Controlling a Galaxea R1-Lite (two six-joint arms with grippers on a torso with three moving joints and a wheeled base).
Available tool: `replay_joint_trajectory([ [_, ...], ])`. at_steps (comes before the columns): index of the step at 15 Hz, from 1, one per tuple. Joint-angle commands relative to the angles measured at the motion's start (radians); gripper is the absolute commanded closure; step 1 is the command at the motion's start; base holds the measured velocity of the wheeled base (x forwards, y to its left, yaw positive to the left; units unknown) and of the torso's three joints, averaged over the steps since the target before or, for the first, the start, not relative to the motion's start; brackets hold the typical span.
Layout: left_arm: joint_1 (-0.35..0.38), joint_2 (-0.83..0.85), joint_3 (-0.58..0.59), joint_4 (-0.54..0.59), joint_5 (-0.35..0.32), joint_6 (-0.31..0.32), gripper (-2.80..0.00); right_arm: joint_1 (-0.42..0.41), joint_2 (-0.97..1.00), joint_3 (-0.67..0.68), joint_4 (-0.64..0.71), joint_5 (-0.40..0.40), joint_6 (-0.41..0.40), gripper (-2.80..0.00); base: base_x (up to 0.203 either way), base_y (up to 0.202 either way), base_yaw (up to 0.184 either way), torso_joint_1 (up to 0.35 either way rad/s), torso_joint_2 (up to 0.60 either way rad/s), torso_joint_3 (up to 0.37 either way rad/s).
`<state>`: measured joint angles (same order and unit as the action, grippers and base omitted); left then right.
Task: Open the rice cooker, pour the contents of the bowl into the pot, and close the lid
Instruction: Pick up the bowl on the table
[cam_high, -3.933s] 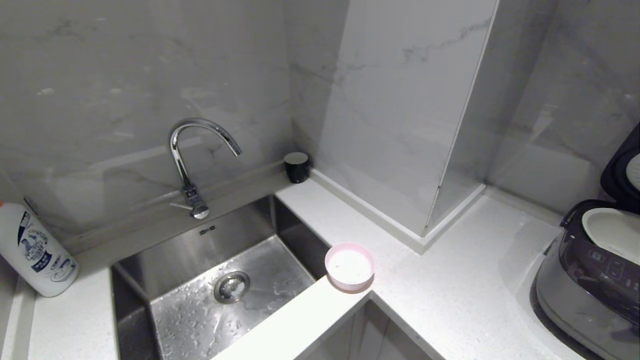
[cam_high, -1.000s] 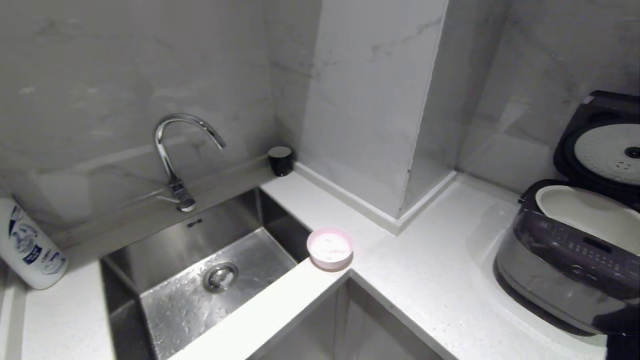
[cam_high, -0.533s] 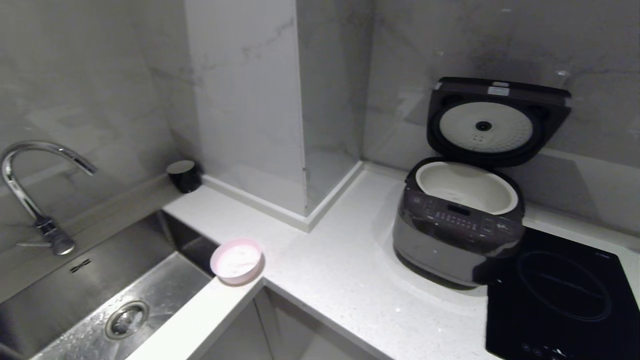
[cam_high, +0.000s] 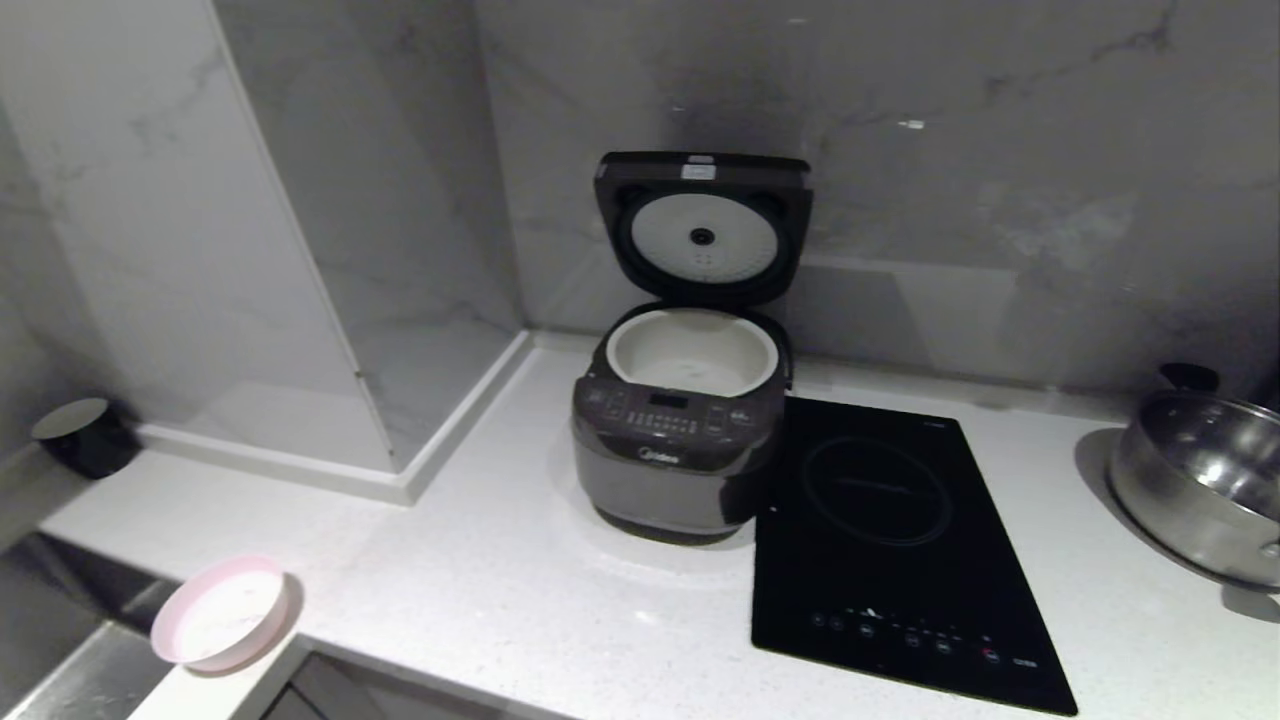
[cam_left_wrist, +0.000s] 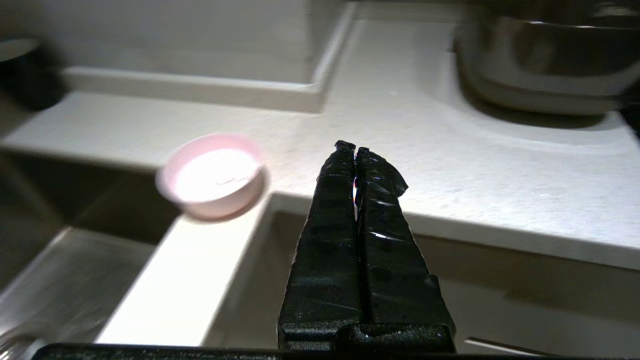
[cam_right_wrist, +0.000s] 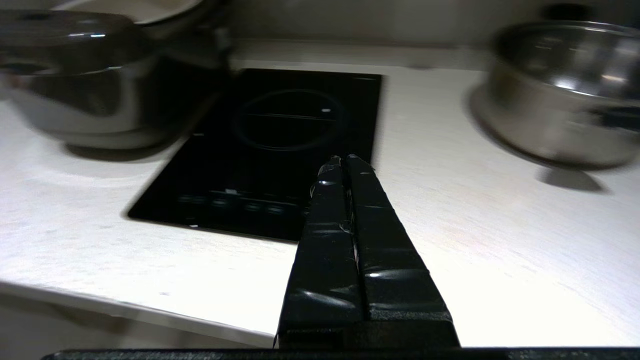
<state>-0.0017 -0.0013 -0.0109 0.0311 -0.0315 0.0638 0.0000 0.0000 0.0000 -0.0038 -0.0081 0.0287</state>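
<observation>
The dark grey-brown rice cooker (cam_high: 672, 478) stands in the middle of the white counter with its lid (cam_high: 702, 228) raised upright, silver-white inner plate facing me. Its white pot (cam_high: 692, 350) looks empty. The pale pink bowl (cam_high: 222, 612) sits at the counter's front left corner beside the sink, white contents inside. Neither arm shows in the head view. In the left wrist view my left gripper (cam_left_wrist: 355, 148) is shut and empty, short of the counter edge, with the bowl (cam_left_wrist: 212, 174) off to one side. My right gripper (cam_right_wrist: 342, 159) is shut and empty, before the cooktop (cam_right_wrist: 280, 145).
A black induction cooktop (cam_high: 890, 540) lies just right of the cooker. A shiny steel pan (cam_high: 1200, 485) stands at the far right. A small black cup (cam_high: 85, 435) sits at the back left by a marble pillar (cam_high: 200, 250). The sink corner (cam_high: 60, 670) shows at the bottom left.
The head view has swung to the right: most of the sink, the faucet and the bottle left the picture, the cooker came to the centre, and the cooktop and steel pan appeared. The things themselves have not moved.
</observation>
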Motion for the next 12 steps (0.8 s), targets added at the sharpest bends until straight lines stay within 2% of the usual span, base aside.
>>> replay_joint_trajectory([
  [1,0.0,0.0,-0.001,0.0,-0.001,0.001,0.0,0.0,0.0,0.0,-0.001,0.0,0.0,0.0,0.004,0.009,-0.176,0.004,0.0,0.007],
  [6,0.0,0.0,0.0,0.0,-0.001,0.001,0.0,0.0,0.0,0.0,-0.001,0.0,0.0,0.0,0.003,0.005,-0.15,0.004,0.0,0.003],
  [12,0.0,0.0,0.0,0.0,0.004,-0.003,0.0,0.0,0.0,0.0,-0.001,0.0,0.0,0.0,0.0,0.0,0.0,0.0,0.0,0.0],
])
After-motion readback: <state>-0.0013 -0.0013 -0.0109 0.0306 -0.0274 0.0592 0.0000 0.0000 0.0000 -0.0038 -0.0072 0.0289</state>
